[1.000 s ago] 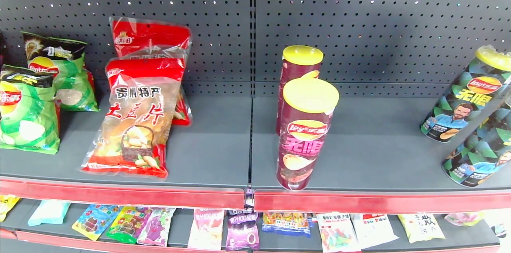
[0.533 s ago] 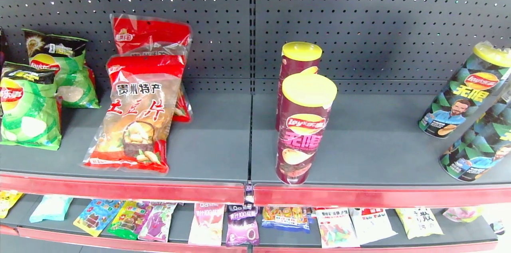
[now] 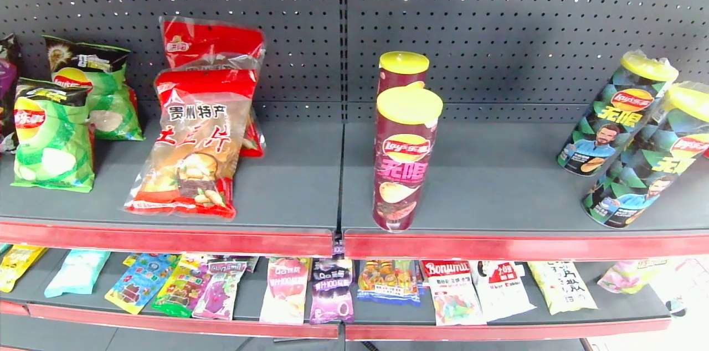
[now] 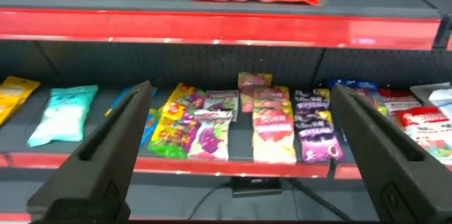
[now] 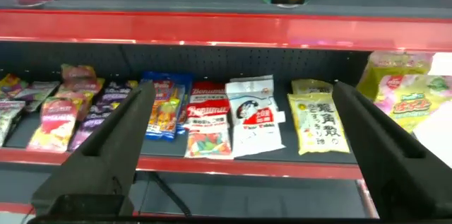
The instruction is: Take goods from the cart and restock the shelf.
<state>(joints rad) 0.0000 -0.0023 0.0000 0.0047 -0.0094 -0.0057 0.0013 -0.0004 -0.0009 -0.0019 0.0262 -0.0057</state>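
Top shelf (image 3: 498, 190): two maroon chip cans (image 3: 403, 160) upright, the nearer one at the front edge by the middle seam; patterned cans (image 3: 612, 113) at the right end; red bags (image 3: 194, 146) and green bags (image 3: 52, 138) toward the left end. L gripper (image 4: 239, 88) and R gripper (image 5: 243, 86) are spread wide, empty, facing the lower shelf (image 3: 166, 324). Cans are probably light, stiff, slick: grip mid-body. Bags are soft, crushable: take the top seam.
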